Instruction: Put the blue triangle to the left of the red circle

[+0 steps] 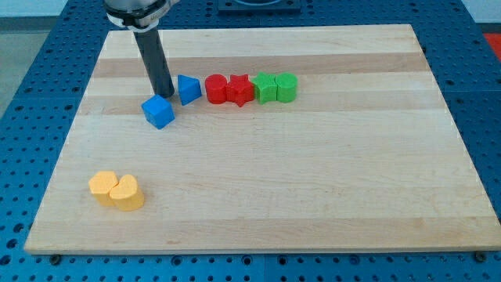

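The blue triangle (pixel 189 88) stands on the wooden board (pixel 313 172), just left of the red circle (pixel 215 88), with a thin gap between them. My tip (pixel 166 95) is down on the board right at the triangle's left side, close above a blue cube (pixel 158 111). The rod rises from the tip toward the view's top.
A red star (pixel 239 89) touches the red circle's right side. Two green blocks (pixel 266 87) (pixel 286 87) continue that row to the right. Two yellow blocks (pixel 102 186) (pixel 126 193) sit together at the view's bottom left.
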{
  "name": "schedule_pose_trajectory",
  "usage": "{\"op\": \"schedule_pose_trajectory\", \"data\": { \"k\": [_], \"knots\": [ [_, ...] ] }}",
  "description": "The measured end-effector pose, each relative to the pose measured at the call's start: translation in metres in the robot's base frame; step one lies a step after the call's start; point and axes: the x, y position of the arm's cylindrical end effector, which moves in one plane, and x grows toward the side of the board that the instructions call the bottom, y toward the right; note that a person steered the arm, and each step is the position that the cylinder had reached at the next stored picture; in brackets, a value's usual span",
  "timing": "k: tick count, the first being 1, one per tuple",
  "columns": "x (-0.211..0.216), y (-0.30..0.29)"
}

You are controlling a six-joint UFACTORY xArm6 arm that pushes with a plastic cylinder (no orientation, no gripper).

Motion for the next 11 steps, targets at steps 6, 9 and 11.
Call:
{"op": "schedule_pose_trajectory", "data": {
  "k": [6,9,11],
  "knots": [
    [-0.038,0.01],
    [-0.036,0.023],
    [-0.022,0.023]
  ]
}}
